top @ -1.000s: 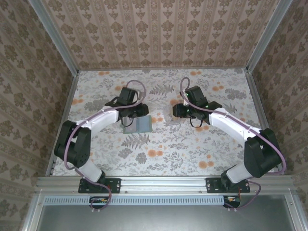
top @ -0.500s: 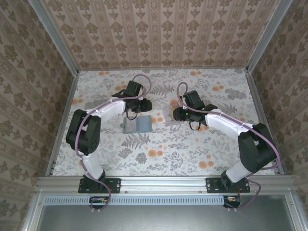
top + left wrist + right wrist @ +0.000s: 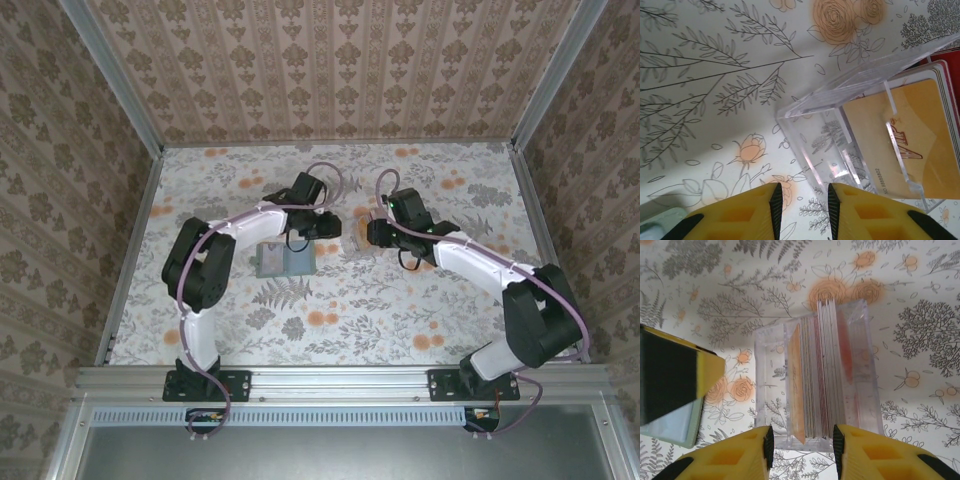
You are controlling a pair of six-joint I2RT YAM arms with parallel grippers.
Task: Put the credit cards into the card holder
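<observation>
Credit cards stand on edge, packed in a clear tray near the table's middle, probably so that one can be pinched off the stack. The card holder lies flat just left of the tray, handy for loading. The left gripper and right gripper hover at the tray from opposite sides, jaws narrowly parted and empty.

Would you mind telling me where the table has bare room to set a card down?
The widest bare patch of table is the near strip, between the card holder and the arm bases. The far strip along the back wall is free too. The middle is crowded: the left claw and right claw flank the clear tray of credit cards.
</observation>
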